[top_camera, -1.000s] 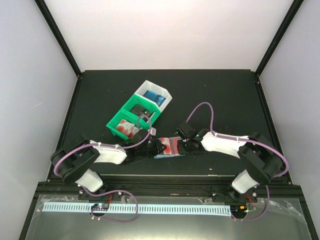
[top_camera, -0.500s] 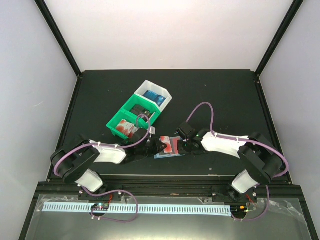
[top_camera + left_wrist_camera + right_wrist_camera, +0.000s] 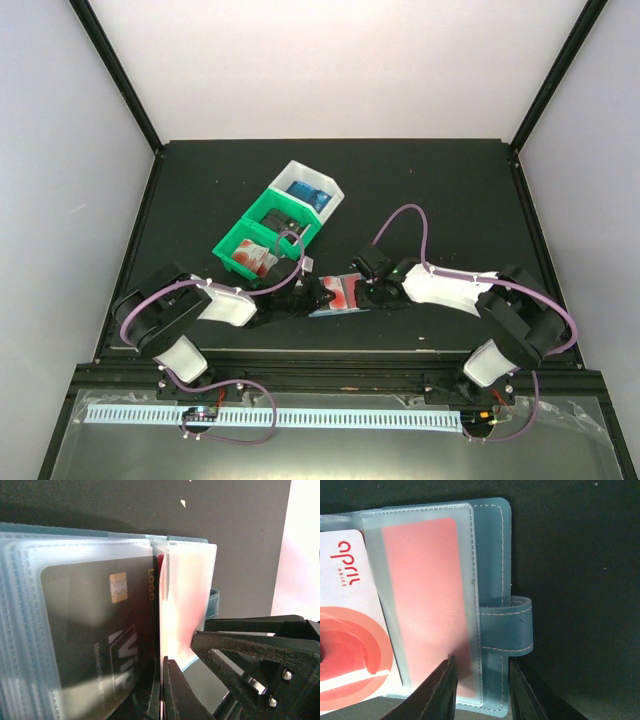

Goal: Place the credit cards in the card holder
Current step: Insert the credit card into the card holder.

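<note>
Teal stitched card holder (image 3: 492, 565) open — frosted sleeves; right gripper (image 3: 481, 682) clamps its near edge; left gripper (image 3: 162, 690) pinches the red-and-white card (image 3: 350, 625).

My two pincers crowd the open teal-blue card holder (image 3: 335, 295) from both sides; just behind, the green plastic bins (image 3: 262, 240) block the left, while the black bench (image 3: 450, 190) lies open right.

A lab test cell: black table (image 3: 440, 190) boxed by plain white walls (image 3: 330, 65) and black frame posts (image 3: 115, 70), with two bolted arms trailing purple cables (image 3: 405, 215).
</note>
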{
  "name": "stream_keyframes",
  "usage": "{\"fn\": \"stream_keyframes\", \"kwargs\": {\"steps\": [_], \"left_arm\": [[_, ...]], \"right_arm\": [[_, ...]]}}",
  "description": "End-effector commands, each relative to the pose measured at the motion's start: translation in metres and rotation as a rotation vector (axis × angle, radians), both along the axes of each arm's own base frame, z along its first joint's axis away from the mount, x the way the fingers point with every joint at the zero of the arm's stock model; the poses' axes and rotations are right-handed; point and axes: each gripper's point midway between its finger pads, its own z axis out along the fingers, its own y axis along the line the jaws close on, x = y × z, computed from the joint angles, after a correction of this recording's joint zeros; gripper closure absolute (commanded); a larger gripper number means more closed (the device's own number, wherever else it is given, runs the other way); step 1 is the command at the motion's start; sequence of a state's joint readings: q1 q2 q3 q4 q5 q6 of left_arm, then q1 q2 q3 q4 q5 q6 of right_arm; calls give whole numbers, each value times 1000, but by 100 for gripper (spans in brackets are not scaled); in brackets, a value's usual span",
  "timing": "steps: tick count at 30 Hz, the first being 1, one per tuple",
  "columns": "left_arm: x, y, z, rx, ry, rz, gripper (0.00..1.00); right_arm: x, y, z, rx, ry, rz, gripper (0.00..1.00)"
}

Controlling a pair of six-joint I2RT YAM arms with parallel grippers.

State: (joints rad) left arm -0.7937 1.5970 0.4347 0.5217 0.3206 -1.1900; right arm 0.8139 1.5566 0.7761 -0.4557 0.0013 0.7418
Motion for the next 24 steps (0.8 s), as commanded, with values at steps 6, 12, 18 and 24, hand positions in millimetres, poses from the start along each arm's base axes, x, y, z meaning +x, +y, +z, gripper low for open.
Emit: {"fn": "stream_keyframes", "kwargs": {"steps": [6,12,18,24], "left_arm": [[-2,8,-1,52,-20,-9,98],[-2,8,4,53,-40,-29,98],[1,4,3,52,-43,-45,98],[5,-6,-1,23,-19,-50,98]], "right_arm": [[-9,-15,-18,-69,26,-16,68],[-8,-14,-18,-69,25,-15,68],[-7,-12,-17,-62,23,-12,68],[-7,-11,-17,-66,25,-6,68]]}}
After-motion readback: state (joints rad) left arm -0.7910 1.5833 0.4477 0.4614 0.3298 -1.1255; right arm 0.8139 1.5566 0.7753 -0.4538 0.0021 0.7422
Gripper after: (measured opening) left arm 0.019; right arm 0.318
